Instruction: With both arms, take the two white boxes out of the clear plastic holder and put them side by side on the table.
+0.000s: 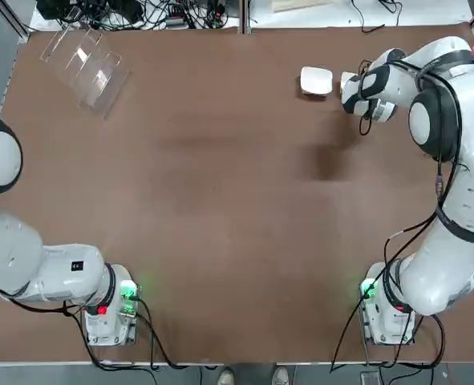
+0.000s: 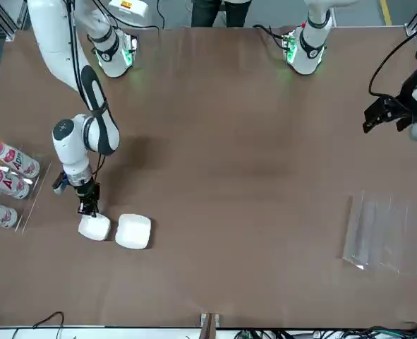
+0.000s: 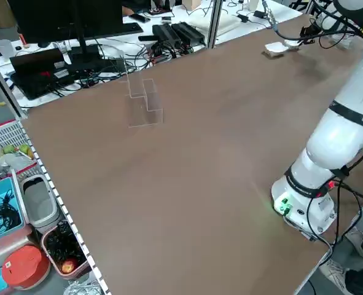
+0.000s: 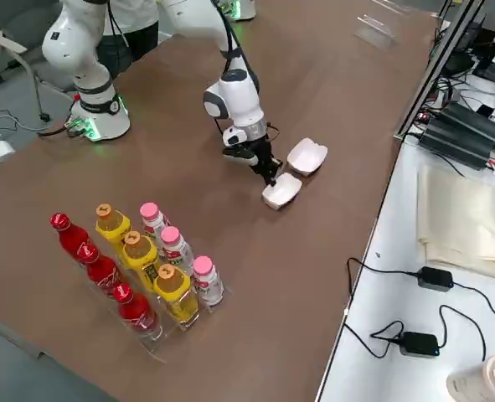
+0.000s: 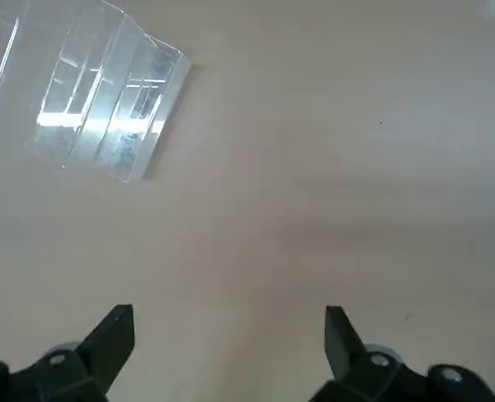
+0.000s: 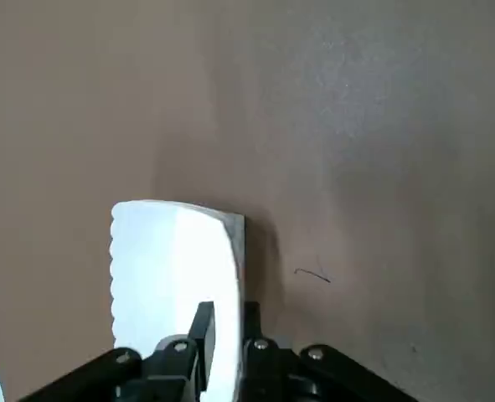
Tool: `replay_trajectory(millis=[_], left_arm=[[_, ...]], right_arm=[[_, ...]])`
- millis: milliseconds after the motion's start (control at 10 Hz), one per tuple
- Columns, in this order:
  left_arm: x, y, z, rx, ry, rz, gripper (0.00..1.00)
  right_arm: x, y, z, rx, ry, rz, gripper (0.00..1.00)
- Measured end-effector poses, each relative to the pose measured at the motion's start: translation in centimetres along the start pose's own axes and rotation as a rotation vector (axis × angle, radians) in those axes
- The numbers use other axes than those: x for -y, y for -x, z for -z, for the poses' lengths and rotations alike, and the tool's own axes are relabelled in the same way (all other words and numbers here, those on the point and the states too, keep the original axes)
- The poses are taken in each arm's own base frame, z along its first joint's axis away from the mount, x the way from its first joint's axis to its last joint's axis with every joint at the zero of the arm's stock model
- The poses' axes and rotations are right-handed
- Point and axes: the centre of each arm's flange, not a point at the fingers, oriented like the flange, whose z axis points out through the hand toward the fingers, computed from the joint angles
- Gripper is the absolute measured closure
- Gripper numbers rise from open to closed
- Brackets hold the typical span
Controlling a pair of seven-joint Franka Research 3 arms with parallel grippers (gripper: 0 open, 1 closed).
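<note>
Two white boxes lie next to each other on the table [image 1: 220, 200] at its far right. One box [image 1: 316, 81] lies free. The other box [image 2: 94, 227] rests on the tabletop under my right gripper [image 2: 88, 209]. In the right wrist view that box [image 6: 167, 260] has its rim between the fingers, which stand slightly apart in a narrow gap. The clear plastic holder [image 1: 84, 64] sits empty at the far left. My left gripper [image 2: 388, 113] hovers well back from the holder [image 5: 96, 109], open with nothing in it.
A clear rack of red, yellow and pink-capped bottles [image 4: 146, 268] stands at the table's right edge, close to my right arm. Cables and power bricks [image 4: 431, 280] lie on a bench beyond the far edge. Bins [image 3: 21, 203] stand off the left side.
</note>
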Motion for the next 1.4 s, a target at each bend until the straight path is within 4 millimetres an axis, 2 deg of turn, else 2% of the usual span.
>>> replay_trajectory(millis=[200,500,800,1000,1100,1300,1400], left_arm=[[0.1,0.0,0.0,0.0,0.0,0.001,0.0],[0.1,0.0,0.0,0.0,0.0,0.002,0.0],[0.1,0.0,0.0,0.0,0.0,0.002,0.0],[0.1,0.0,0.0,0.0,0.0,0.002,0.0],[0.1,0.0,0.0,0.0,0.0,0.001,0.0],[0.1,0.0,0.0,0.001,0.0,0.002,0.0],[0.3,0.0,0.0,0.001,0.0,0.005,0.0]], right_arm=[[0.0,0.1,0.0,0.001,-0.001,0.001,0.64],[1.1,1.3,1.6,0.041,0.03,0.03,0.57],[2.7,2.6,6.2,0.161,0.172,0.178,0.48],[3.5,3.4,9.4,0.255,0.243,0.33,0.2],[4.0,3.8,10.7,0.286,0.263,0.405,0.1],[5.9,4.5,12.9,0.315,0.312,0.609,0.01],[7.2,4.4,14.1,0.344,0.33,0.739,0.0]])
